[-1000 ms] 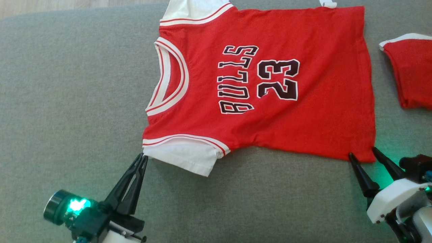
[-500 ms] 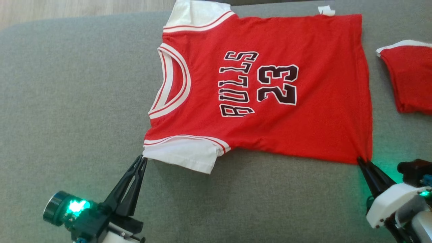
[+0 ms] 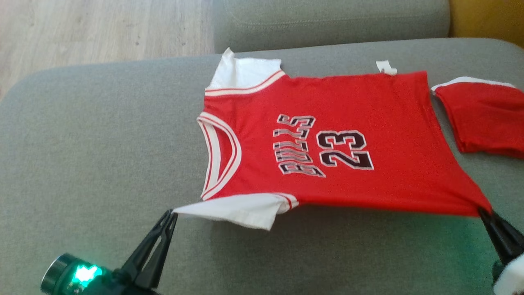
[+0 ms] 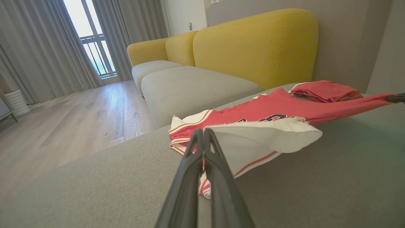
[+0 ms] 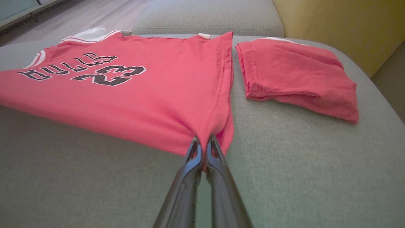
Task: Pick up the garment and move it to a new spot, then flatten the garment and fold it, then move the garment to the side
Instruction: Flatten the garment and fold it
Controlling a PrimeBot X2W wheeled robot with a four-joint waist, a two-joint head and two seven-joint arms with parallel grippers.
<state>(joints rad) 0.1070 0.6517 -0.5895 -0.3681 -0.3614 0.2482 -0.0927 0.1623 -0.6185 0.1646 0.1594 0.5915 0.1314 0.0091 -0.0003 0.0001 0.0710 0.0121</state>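
My left end effector (image 3: 171,214) clamps the white sleeve (image 3: 237,209) of the jersey (image 3: 368,102); my right end effector (image 3: 484,212) clamps its hem corner.

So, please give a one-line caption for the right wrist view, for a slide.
Right end effector pinching the red jersey by its hem corner, folded red garment beside it, on a grey cushion.
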